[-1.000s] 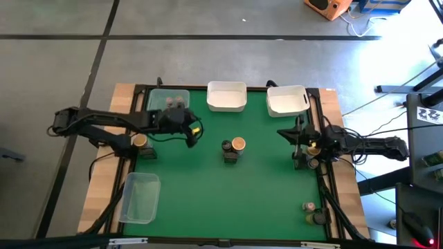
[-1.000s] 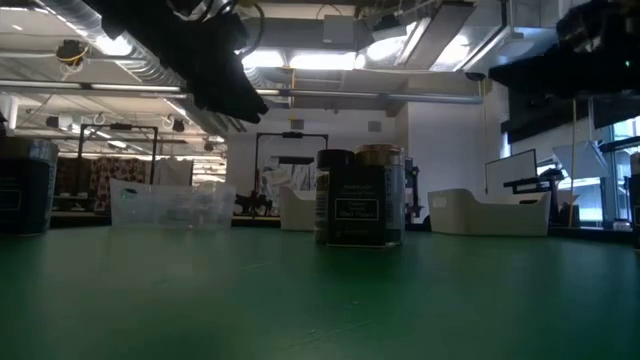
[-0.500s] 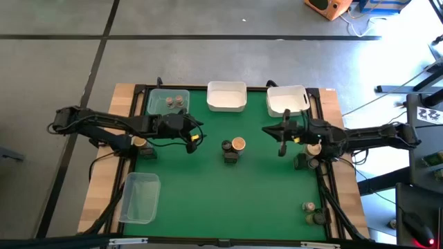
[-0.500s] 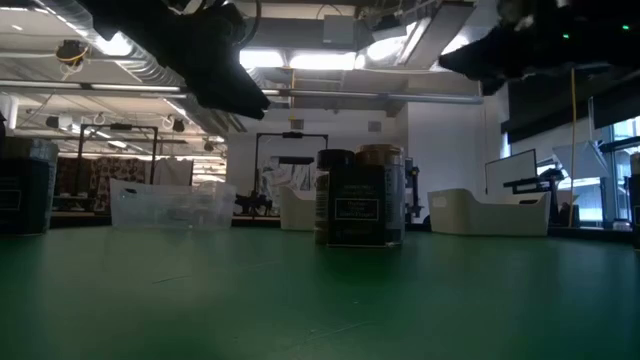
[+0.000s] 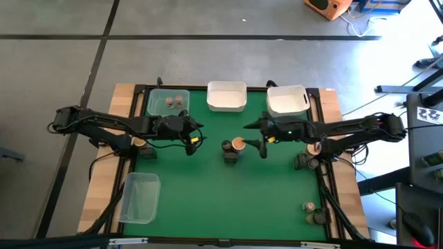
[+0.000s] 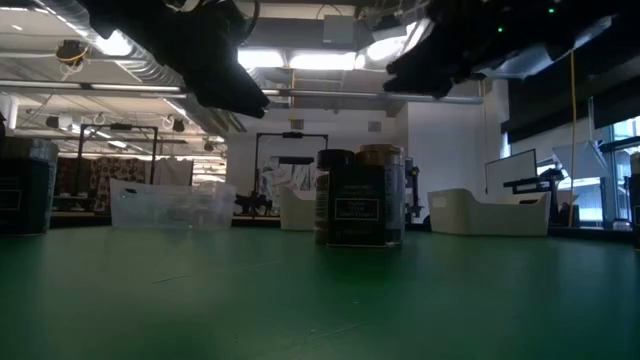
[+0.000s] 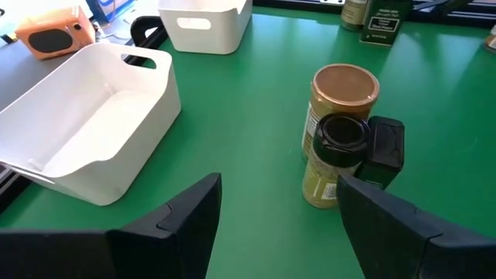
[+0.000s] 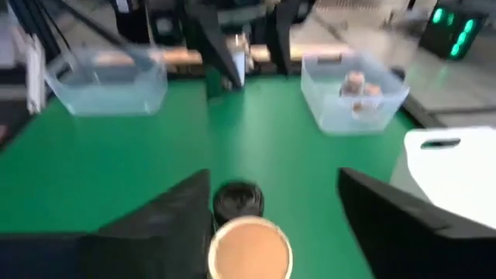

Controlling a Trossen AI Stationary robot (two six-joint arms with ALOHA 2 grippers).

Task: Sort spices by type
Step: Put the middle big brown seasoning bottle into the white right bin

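Three spices stand together at the table's middle: a tan-lidded jar point(image 5: 238, 144), a dark-lidded jar point(image 5: 226, 146) and a dark blocky one point(image 5: 230, 157). In the left wrist view they are the tan lid point(image 7: 345, 87), the dark lid point(image 7: 342, 134) and the block point(image 7: 385, 147). My right gripper point(image 5: 255, 138) hovers open just right of them, above the table, and looks down on the tan lid point(image 8: 249, 246). My left gripper point(image 5: 194, 135) hangs open to their left, also off the table. Two more jars point(image 5: 174, 102) sit in the clear tub point(image 5: 158, 105) at the far left.
Two white tubs point(image 5: 227, 96) point(image 5: 287, 100) stand along the far edge. A clear tub point(image 5: 140, 197) lies at the near left. More spices sit on the right border point(image 5: 309, 162) point(image 5: 313, 212), and one jar point(image 5: 140, 142) on the left border. Green mat lies bare in front.
My right gripper has swung from the table's right edge toward the middle. It now stands beside the tan-lidded jar. The spices have not moved.
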